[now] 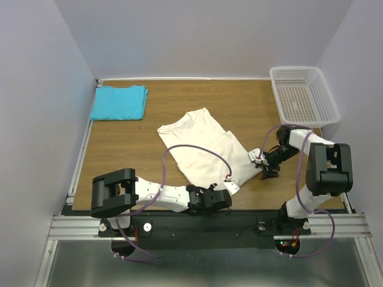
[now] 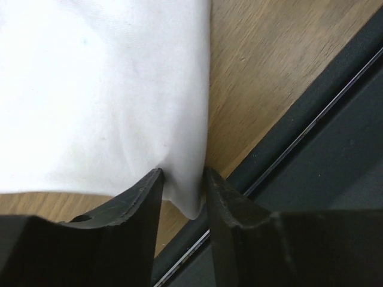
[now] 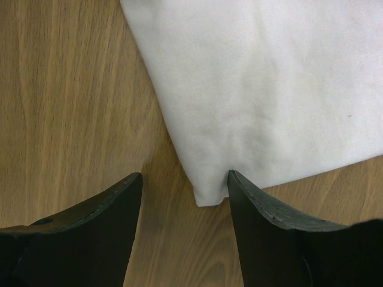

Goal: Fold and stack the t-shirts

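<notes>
The cream-white t-shirt (image 1: pixel 206 149) lies spread at an angle on the wooden table, partly folded. The turquoise t-shirt (image 1: pixel 118 102) sits folded at the back left corner. My left gripper (image 1: pixel 222 200) is low at the white shirt's near corner. In the left wrist view its jaws (image 2: pixel 184 173) stand a narrow gap apart, with that corner of the white t-shirt (image 2: pixel 102 89) between them. My right gripper (image 1: pixel 264 167) is at the shirt's right corner. It (image 3: pixel 184 173) is open, and the white t-shirt (image 3: pixel 269 84) has its corner tip between the fingers, against the right one.
A white mesh basket (image 1: pixel 302 95) stands at the back right. The table's black front rail (image 2: pixel 323 149) runs just in front of the left gripper. Bare wood (image 1: pixel 128 143) shows left of the white shirt.
</notes>
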Robot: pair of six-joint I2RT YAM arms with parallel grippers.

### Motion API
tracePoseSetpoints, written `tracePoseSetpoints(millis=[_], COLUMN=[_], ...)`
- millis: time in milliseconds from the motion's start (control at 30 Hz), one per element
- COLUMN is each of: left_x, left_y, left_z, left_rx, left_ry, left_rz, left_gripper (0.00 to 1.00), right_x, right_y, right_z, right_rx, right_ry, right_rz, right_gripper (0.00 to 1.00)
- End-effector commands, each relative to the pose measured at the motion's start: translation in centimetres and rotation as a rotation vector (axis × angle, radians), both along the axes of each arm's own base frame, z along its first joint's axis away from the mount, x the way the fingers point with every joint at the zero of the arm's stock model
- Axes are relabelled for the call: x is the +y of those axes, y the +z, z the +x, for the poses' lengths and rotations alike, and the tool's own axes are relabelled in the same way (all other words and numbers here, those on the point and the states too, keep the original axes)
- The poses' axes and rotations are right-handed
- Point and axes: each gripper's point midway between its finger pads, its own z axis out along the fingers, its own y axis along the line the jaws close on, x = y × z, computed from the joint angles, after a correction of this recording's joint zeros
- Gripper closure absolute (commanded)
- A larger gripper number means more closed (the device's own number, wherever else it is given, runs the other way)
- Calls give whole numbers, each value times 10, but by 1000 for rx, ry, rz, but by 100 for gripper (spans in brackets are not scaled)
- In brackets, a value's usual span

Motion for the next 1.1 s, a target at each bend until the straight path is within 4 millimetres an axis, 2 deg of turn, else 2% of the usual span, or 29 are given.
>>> tracePoseSetpoints(millis=[0, 67, 100, 167, 367, 533, 667, 733, 833, 867, 1000, 1067], left_x=[1, 2, 0, 1, 3, 5, 5, 6, 4, 4, 2, -4], left_y=[-8, -9, -8, -7, -7, -7, -6, -7, -7, -7, -1, 10], left_z=[-5, -5, -5, -3, -4, -8, -9, -10, -12, -12, -11, -10], left_rx=[27, 27, 25, 15, 20, 37, 44, 47, 54, 56, 63, 68], left_ry=[9, 11, 11, 18, 11, 9, 1, 1, -6, -7, -16, -27], left_rz=[35, 38, 32, 35, 38, 20, 10, 9, -10, -11, -36, -83], left_gripper=[62, 76, 91, 100, 100, 100, 100, 100, 100, 100, 100, 100], right_x=[3, 2, 1, 1, 0, -2, -4, -7, -9, -9, -9, -4], right_y=[0, -1, -2, -2, -7, -9, -12, -17, -20, -20, -9, 8], right_z=[11, 11, 10, 10, 11, 20, 25, 26, 24, 25, 32, 45], right_rx=[-87, -88, -85, -86, -95, -120, -143, -165, -176, -180, -196, -213], right_ry=[113, 114, 114, 117, 122, 96, 85, 82, 74, 72, 32, -23], right_rz=[12, 6, 3, 0, -19, -38, -53, -71, -87, -89, -89, -60], right_gripper=[36, 36, 36, 37, 37, 42, 54, 69, 81, 89, 99, 99])
